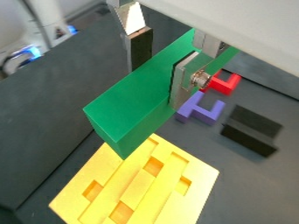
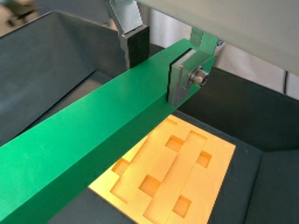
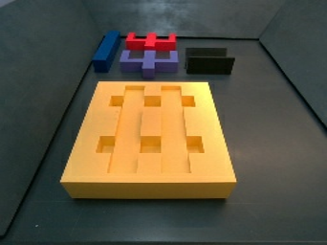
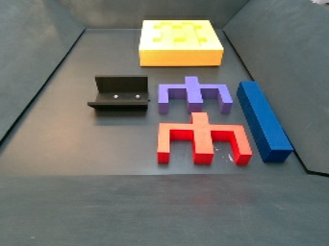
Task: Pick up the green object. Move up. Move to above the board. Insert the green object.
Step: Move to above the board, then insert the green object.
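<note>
Above the floor, in both wrist views, my tool (image 1: pixel 160 54) is clamped on the green bar (image 1: pixel 138 98), lifted clear. The yellow board (image 1: pixel 138 185) lies below, holes empty. Pick and lift look done; I judge centring over the board and insertion remain. Neither side view shows tool or bar.

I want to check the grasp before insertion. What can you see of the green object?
The green object is a long, flat, plain green bar with smooth faces and square edges. The gripper holds it flat, clamped near one end between its silver fingers, in the air over the yellow board. Nothing else touches it. Neither side view shows it.
</note>
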